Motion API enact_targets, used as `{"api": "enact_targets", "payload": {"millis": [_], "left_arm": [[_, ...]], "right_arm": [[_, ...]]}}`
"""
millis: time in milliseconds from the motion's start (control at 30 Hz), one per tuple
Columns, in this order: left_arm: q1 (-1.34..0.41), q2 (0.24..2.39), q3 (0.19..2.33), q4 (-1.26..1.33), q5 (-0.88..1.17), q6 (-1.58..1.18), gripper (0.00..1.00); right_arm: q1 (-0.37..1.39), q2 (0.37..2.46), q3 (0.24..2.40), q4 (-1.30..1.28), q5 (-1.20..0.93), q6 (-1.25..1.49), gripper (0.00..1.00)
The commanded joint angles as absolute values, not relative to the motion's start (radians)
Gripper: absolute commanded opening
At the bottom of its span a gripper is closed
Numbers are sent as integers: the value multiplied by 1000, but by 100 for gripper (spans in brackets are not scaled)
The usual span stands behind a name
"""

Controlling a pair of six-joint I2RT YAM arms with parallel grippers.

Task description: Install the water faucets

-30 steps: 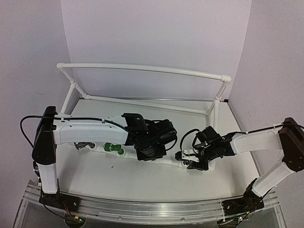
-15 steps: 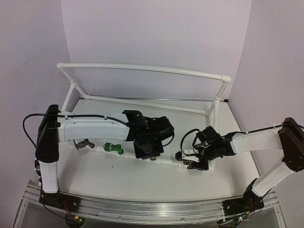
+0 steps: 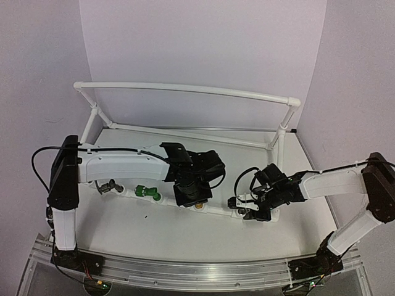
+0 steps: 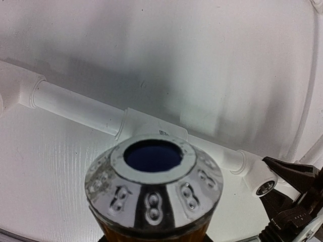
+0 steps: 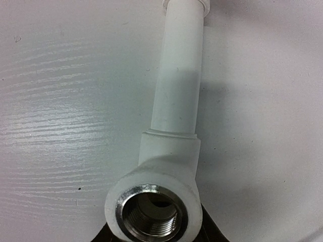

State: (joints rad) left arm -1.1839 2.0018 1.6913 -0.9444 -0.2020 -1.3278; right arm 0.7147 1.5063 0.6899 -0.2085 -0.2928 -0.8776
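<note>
Brass faucet (image 4: 154,194) sat clamped in your left tool (image 3: 192,196), right at the tee (image 4: 151,126) of the pipe frame (image 3: 185,89), long axis crossing the pipe, threaded end hidden. Your right tool (image 3: 252,207) gripped the end elbow (image 5: 154,201), farther off.

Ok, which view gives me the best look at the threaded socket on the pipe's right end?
Right wrist: the threaded socket fills the lower frame, its metal threads plainly visible. Left wrist shows it small at the right edge. From the top camera the right end effector largely hides it.
</note>
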Motion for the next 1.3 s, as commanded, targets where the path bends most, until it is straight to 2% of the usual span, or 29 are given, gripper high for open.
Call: {"api": "enact_targets", "payload": {"millis": [0, 333, 733, 1033, 1267], "left_arm": [[-1174, 2027, 1726, -993, -219, -1351, 0], [-1185, 2067, 1758, -1028, -250, -1377, 0], [-1234, 2122, 1804, -1035, -260, -1381, 0], [-1260, 2058, 1682, -933, -249, -1354, 0], [-1283, 2128, 1785, -1032, -272, -1319, 0]], "right_arm": [[754, 1517, 738, -199, -431, -807, 10], [765, 1531, 746, -200, -423, -801, 8], [765, 1539, 750, -201, -422, -798, 1], [766, 1545, 752, -199, -416, -796, 0], [765, 1541, 749, -199, -419, -798, 0]]}}
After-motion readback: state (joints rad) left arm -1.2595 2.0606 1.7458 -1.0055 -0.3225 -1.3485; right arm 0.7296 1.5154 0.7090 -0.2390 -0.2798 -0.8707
